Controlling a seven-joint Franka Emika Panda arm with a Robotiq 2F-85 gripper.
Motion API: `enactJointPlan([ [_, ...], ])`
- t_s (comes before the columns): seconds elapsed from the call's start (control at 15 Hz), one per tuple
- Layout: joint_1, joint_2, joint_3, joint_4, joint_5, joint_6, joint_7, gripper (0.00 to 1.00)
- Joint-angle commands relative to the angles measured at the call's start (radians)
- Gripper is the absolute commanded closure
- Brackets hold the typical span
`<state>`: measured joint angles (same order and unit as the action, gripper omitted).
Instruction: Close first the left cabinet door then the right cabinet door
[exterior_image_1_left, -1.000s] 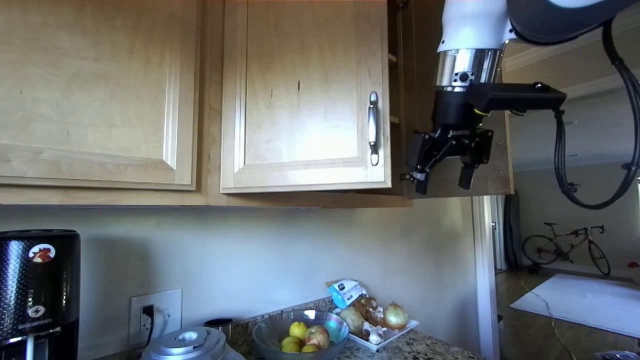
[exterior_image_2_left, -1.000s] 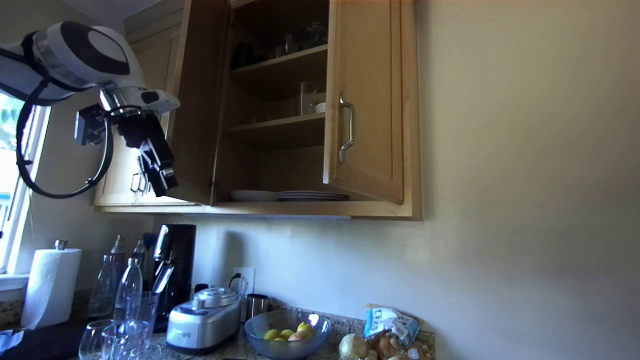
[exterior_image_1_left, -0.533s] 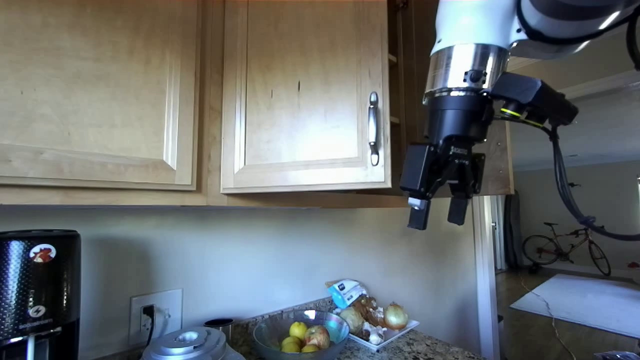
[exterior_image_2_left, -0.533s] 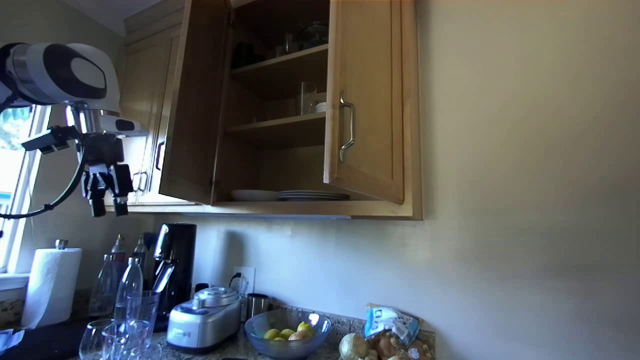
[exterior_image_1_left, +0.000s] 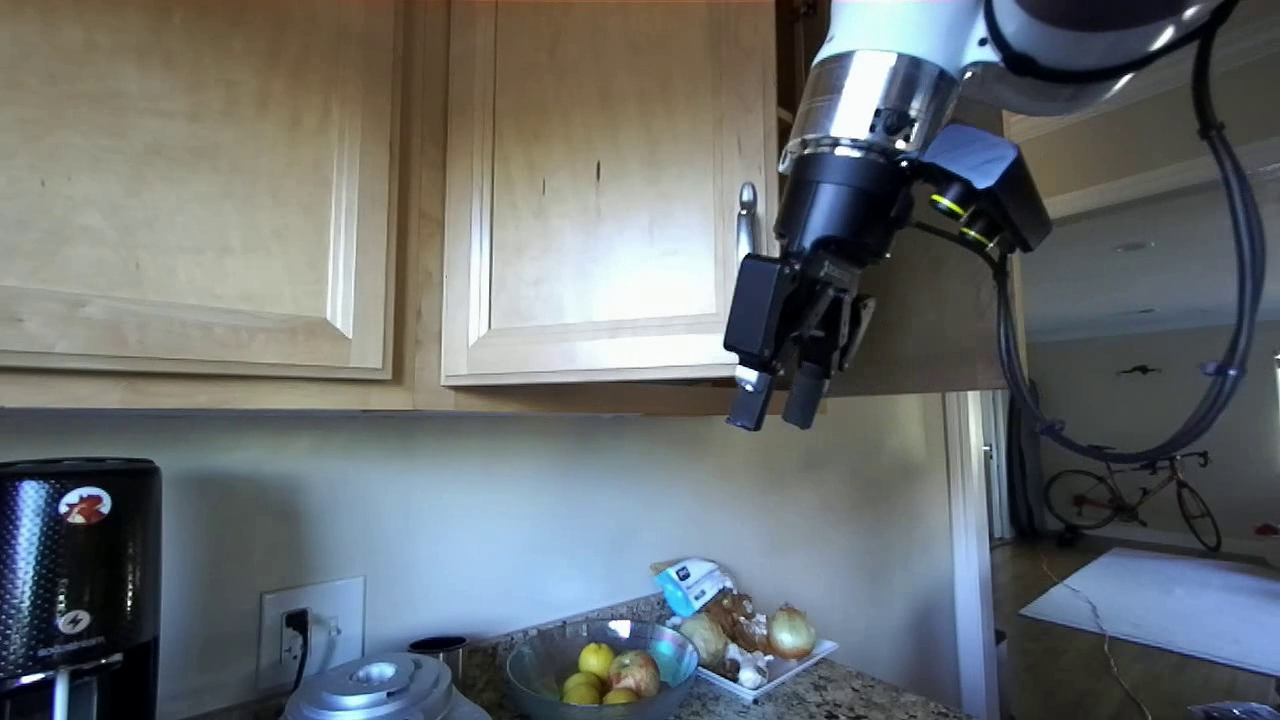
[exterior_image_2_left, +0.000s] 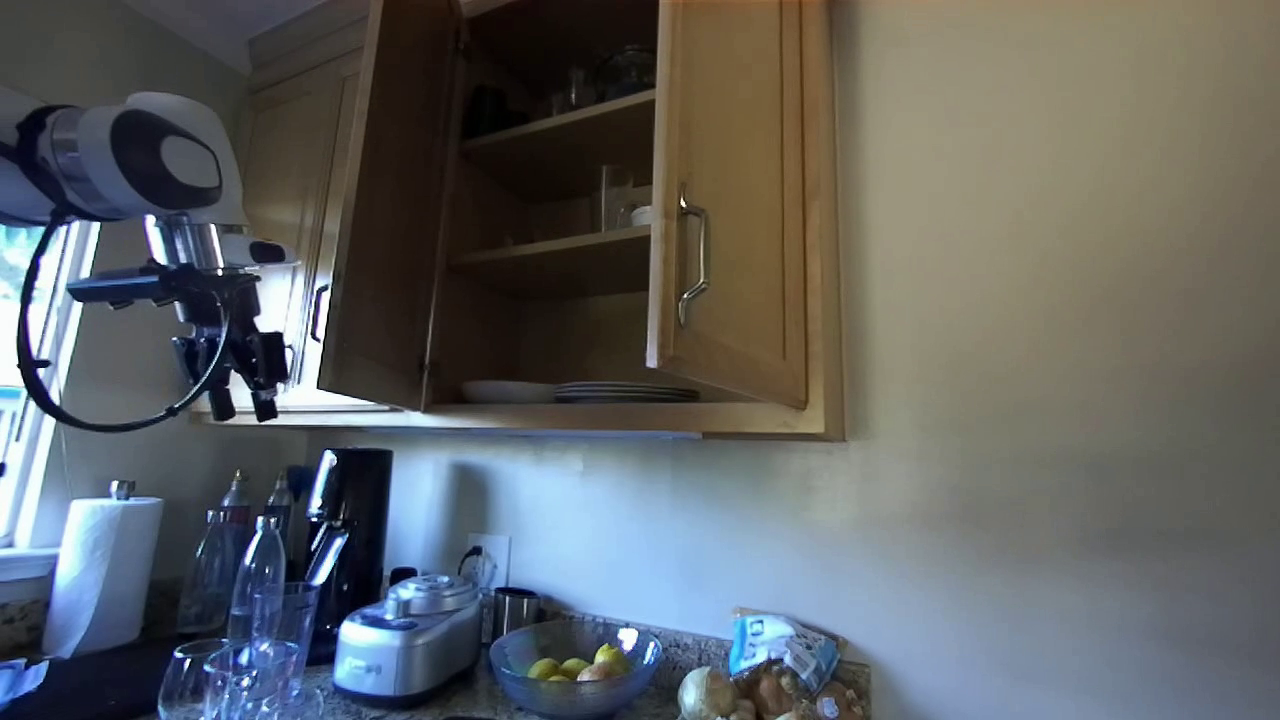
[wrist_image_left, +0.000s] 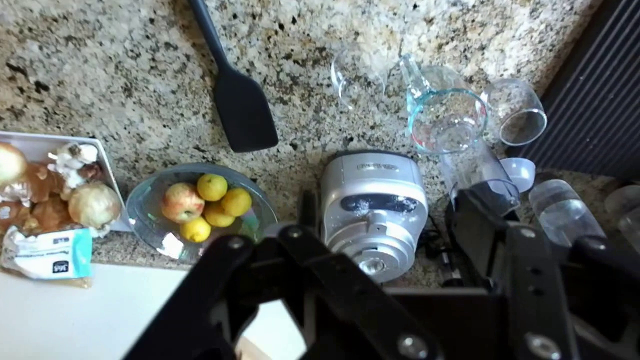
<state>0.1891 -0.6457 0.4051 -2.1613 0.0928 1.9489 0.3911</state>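
The left cabinet door (exterior_image_1_left: 600, 190) stands open in both exterior views; its dark inner face (exterior_image_2_left: 390, 230) faces the shelves. The gripper partly covers its silver bar handle (exterior_image_1_left: 746, 215). The right cabinet door (exterior_image_2_left: 740, 190), with a bar handle near its left edge, stands partly open; its inner face (exterior_image_1_left: 930, 335) shows behind the arm. My gripper (exterior_image_1_left: 778, 400) is open and empty, tilted downward, in front of the left door's lower right corner. In an exterior view, the gripper (exterior_image_2_left: 243, 400) is apart from the left door on its outer side. The wrist view shows the spread fingers (wrist_image_left: 385, 210) above the counter.
A wide handle-less door (exterior_image_1_left: 190, 180) is at the left. On the counter below are a silver appliance (wrist_image_left: 375, 215), a fruit bowl (exterior_image_2_left: 575, 690), an onion tray (wrist_image_left: 107, 165), a black spatula (wrist_image_left: 245, 110), glasses (wrist_image_left: 450, 120) and a black machine (exterior_image_2_left: 355, 500). Shelves hold dishes (exterior_image_2_left: 625, 393).
My gripper first drew away from the left door and dropped, then swung back toward that door's handle side, tilting. Both doors have stayed in place.
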Motion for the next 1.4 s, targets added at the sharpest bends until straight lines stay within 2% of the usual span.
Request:
enactJointPlan([
  [0.0,-0.023,0.078,-0.021,0.081,-0.049,0.056,-0.047,0.59],
  [0.27,-0.04,0.166,-0.024,0.162,-0.123,0.139,-0.077,0.86],
  [0.4,-0.046,0.187,-0.024,0.181,-0.159,0.132,-0.069,0.94],
  [0.6,-0.059,0.216,-0.028,0.214,-0.236,0.153,-0.076,0.98],
  [1.07,-0.127,0.254,-0.049,0.28,-0.461,0.138,-0.063,0.94],
  [1.33,-0.146,0.301,-0.074,0.325,-0.51,0.162,-0.059,0.94],
])
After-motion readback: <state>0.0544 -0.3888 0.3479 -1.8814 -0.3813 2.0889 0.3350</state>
